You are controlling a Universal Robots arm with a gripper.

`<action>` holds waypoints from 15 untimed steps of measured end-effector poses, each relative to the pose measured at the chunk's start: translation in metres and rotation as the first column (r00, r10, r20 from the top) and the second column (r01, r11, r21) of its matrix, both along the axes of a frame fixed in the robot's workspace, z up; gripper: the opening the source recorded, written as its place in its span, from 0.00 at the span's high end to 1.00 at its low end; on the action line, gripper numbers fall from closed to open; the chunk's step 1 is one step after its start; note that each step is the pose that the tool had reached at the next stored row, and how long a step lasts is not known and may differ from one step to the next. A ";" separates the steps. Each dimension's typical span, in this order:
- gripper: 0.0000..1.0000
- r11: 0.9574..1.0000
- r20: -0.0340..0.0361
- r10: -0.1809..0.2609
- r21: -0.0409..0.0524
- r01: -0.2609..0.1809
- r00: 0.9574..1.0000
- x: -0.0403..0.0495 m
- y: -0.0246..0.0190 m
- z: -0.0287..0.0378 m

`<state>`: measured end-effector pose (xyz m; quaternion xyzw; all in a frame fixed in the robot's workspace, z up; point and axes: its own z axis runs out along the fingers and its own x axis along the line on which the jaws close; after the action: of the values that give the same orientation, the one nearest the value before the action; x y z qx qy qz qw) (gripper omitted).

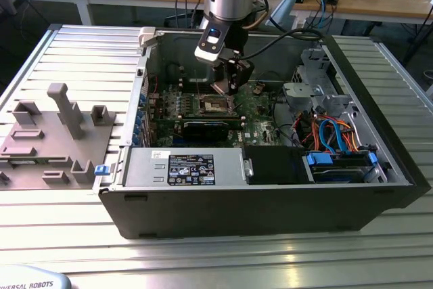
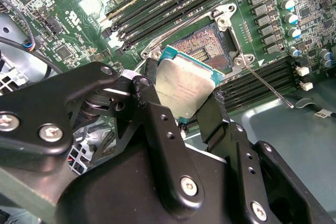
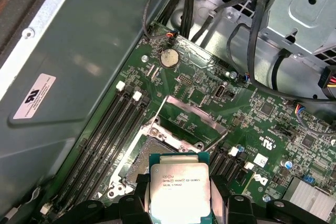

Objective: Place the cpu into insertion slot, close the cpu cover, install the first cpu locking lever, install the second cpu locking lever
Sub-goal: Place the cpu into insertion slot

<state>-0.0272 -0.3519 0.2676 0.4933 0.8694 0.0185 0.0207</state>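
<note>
The exterior view looks from above, at middle distance, on the open black computer case (image 1: 270, 201). Both wrist views look closely down past the black gripper (image 2: 181, 90) on the green motherboard (image 3: 252, 108), from different sides, sharing the square black insertion slot (image 2: 207, 51) and flat silver cpu (image 3: 179, 184).

The silver-topped cpu (image 3: 179, 192) hangs tilted just above the bare insertion slot (image 2: 203, 51), whose silvery cpu cover (image 3: 197, 112) stands flipped open

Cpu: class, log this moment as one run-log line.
pincer: shut on small square silver-topped cpu | cpu: held above black square insertion slot, not seated | thin silvery cpu cover frame: open
</note>
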 end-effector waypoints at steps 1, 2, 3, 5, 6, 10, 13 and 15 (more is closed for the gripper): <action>0.45 1.000 0.000 0.000 0.000 0.000 1.000 0.0000 0.0000 0.0000; 0.45 1.000 0.000 -0.001 0.000 0.001 1.000 0.0000 0.0000 0.0000; 0.45 1.000 0.000 -0.001 0.000 0.001 1.000 0.0000 0.0000 0.0000; 0.45 1.000 0.000 -0.003 0.000 0.003 1.000 0.0000 0.0000 -0.0001; 0.45 1.000 0.000 -0.003 0.000 0.003 1.000 0.0000 0.0000 -0.0001; 0.45 1.000 0.000 -0.005 0.000 0.005 1.000 0.0000 0.0000 -0.0001; 0.45 1.000 0.000 -0.007 0.000 0.007 1.000 0.0000 0.0000 -0.0002; 0.45 1.000 0.000 -0.008 0.000 0.008 1.000 0.0000 0.0000 -0.0002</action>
<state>-0.0272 -0.3519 0.2674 0.4968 0.8674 0.0184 0.0207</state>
